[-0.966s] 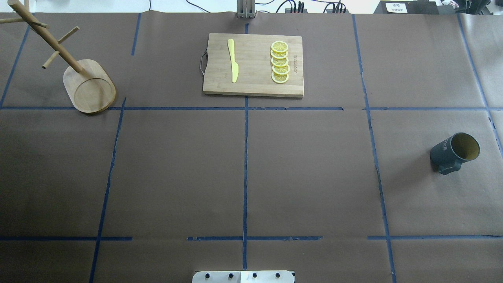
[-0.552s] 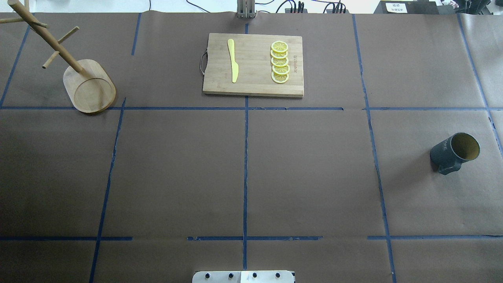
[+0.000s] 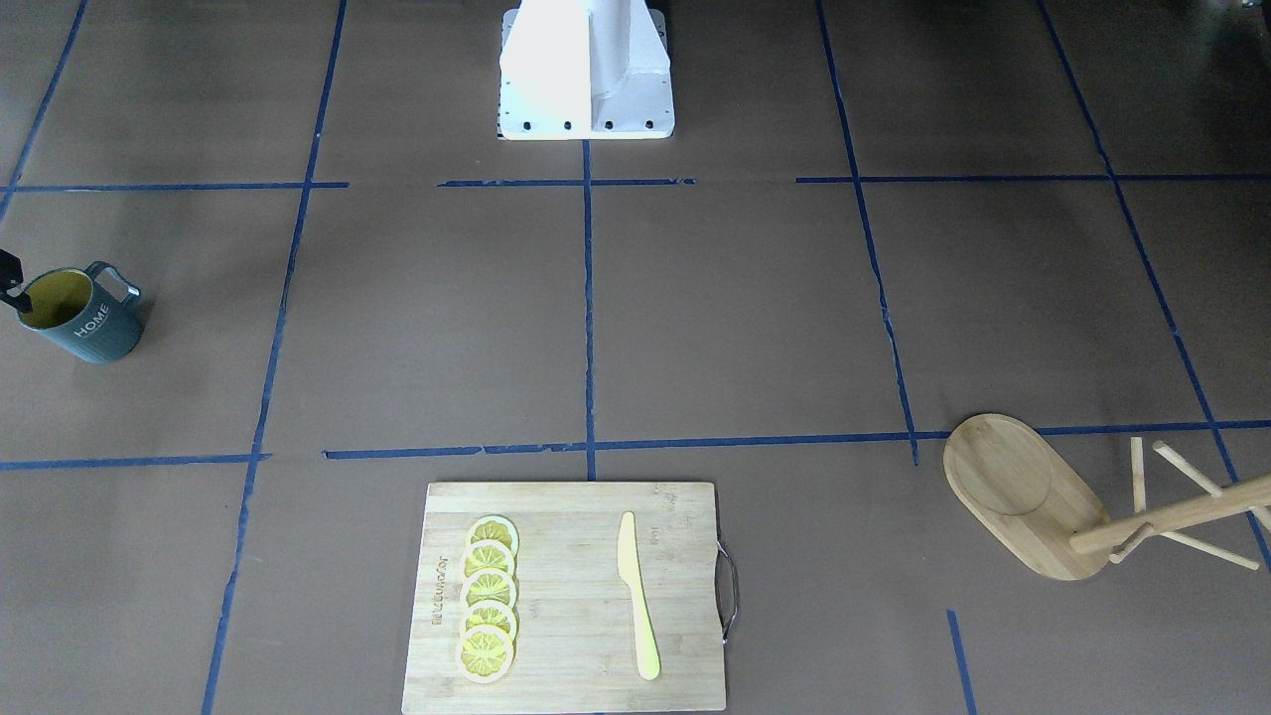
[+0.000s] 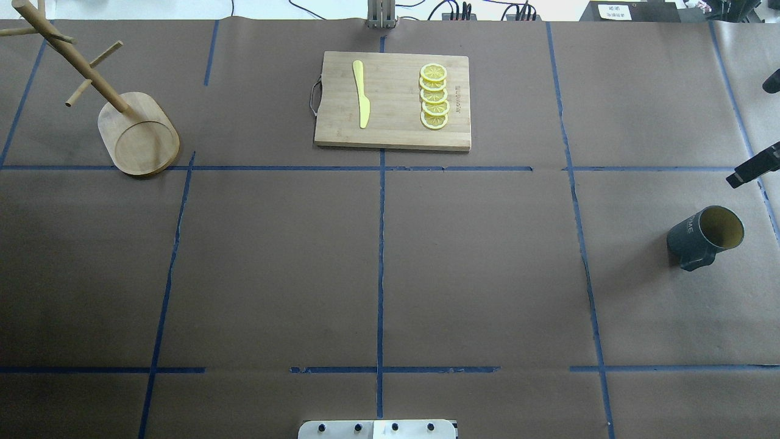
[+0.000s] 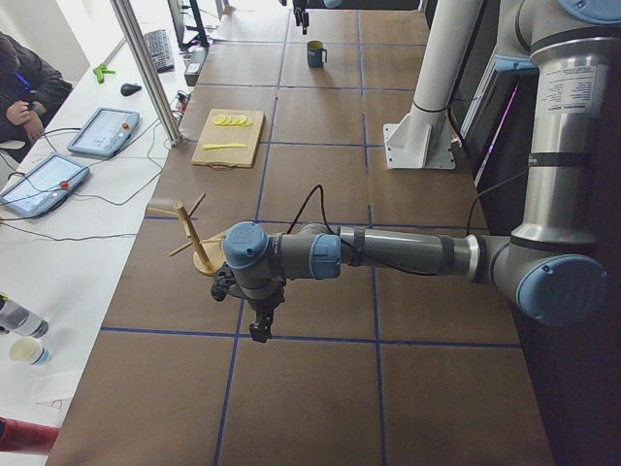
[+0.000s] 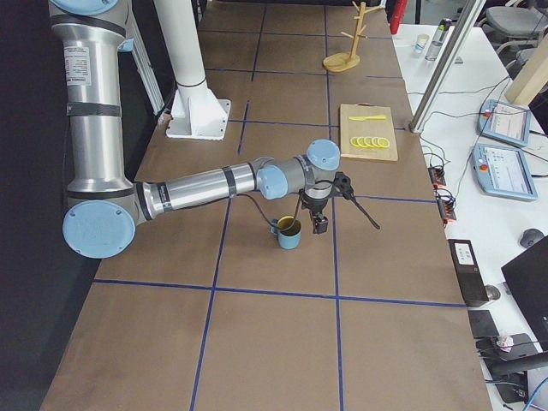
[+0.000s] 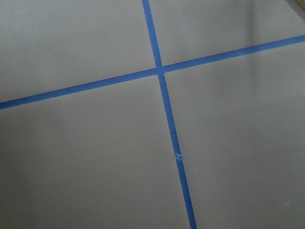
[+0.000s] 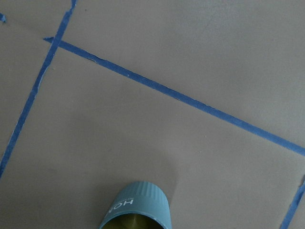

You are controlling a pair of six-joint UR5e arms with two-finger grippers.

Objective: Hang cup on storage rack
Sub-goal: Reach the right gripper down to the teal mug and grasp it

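Note:
The cup [image 4: 705, 236] stands upright at the table's right, mouth up, its handle toward the robot; it also shows in the front view [image 3: 81, 316] and the right wrist view [image 8: 136, 207]. My right gripper [image 4: 748, 135] comes in at the right edge, just beyond the cup, with its two dark fingers wide apart and empty. One fingertip [image 3: 10, 281] shows by the cup's rim. The storage rack [image 4: 139, 134] stands at the far left. My left gripper [image 5: 260, 328] hangs over bare table near the rack; I cannot tell whether it is open.
A bamboo cutting board [image 4: 393, 131] at the far middle holds a yellow knife [image 4: 361, 94] and several lemon slices [image 4: 434, 97]. The robot's white base plate [image 4: 378, 428] is at the near edge. Blue tape lines grid the brown table.
The right gripper's fingertips have come into the overhead view at the right edge, beyond the cup. The cup and the rack have not moved.

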